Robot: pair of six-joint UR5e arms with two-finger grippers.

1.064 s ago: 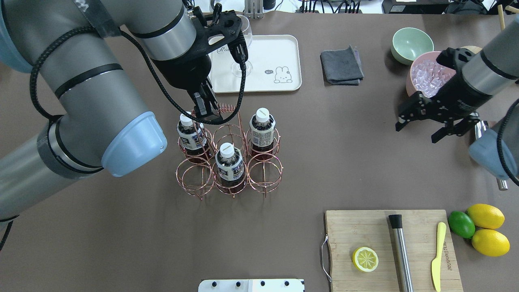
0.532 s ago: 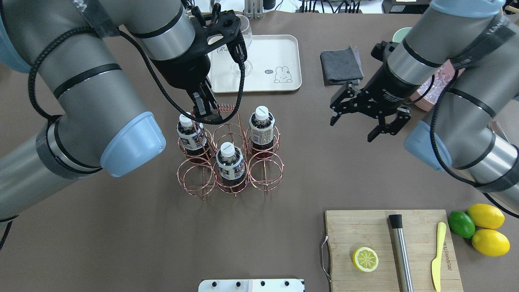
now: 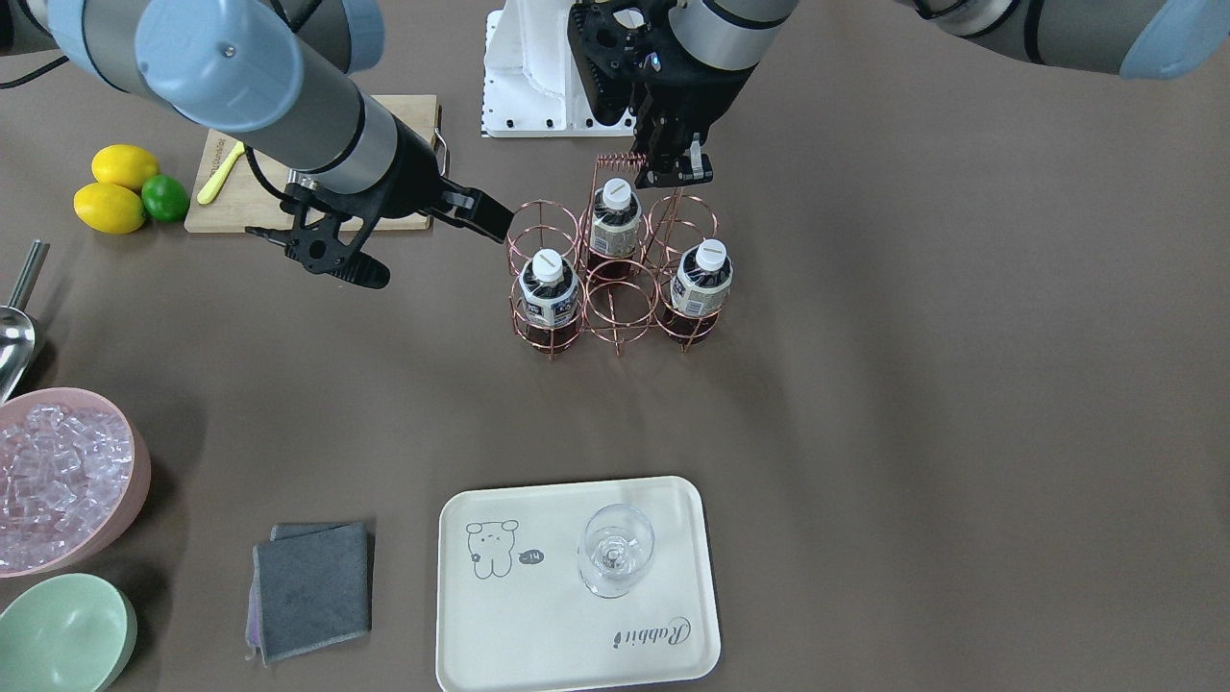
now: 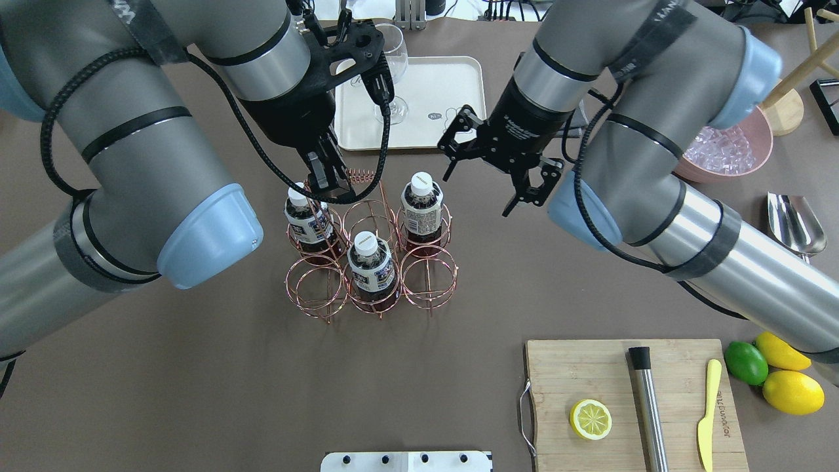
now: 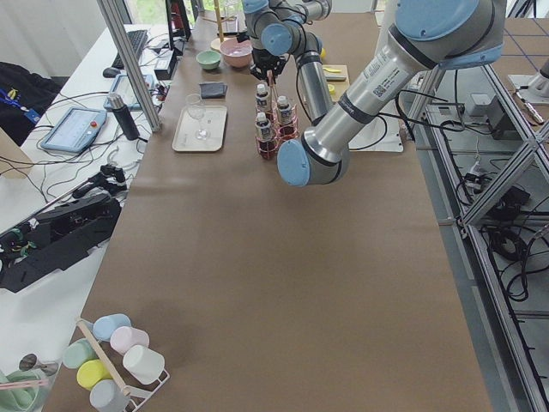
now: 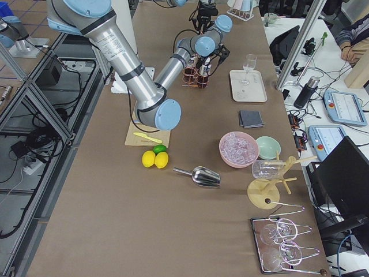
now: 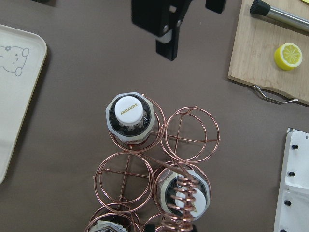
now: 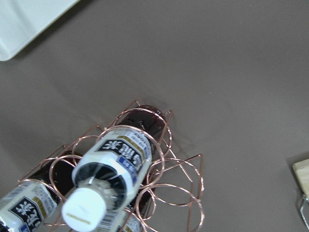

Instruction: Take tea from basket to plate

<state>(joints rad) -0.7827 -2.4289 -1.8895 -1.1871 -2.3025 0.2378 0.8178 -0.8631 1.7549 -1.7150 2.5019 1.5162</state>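
In the front-facing view my right gripper (image 3: 437,255) hung wide open and empty at 10 o'clock of the basket (image 3: 620,300). Overhead, it had swung in from far out at 3 o'clock and now sat just at 2 o'clock of the nearest tea (image 4: 422,208), not touching. All three bottles stood in their rings, and the plate (image 4: 459,98) lay at 12 o'clock. The left gripper (image 4: 330,180) looked pinched shut on the coiled handle (image 4: 362,175), steadying things. The right wrist view showed that tea at the lower left, so I judged the grasp was next.
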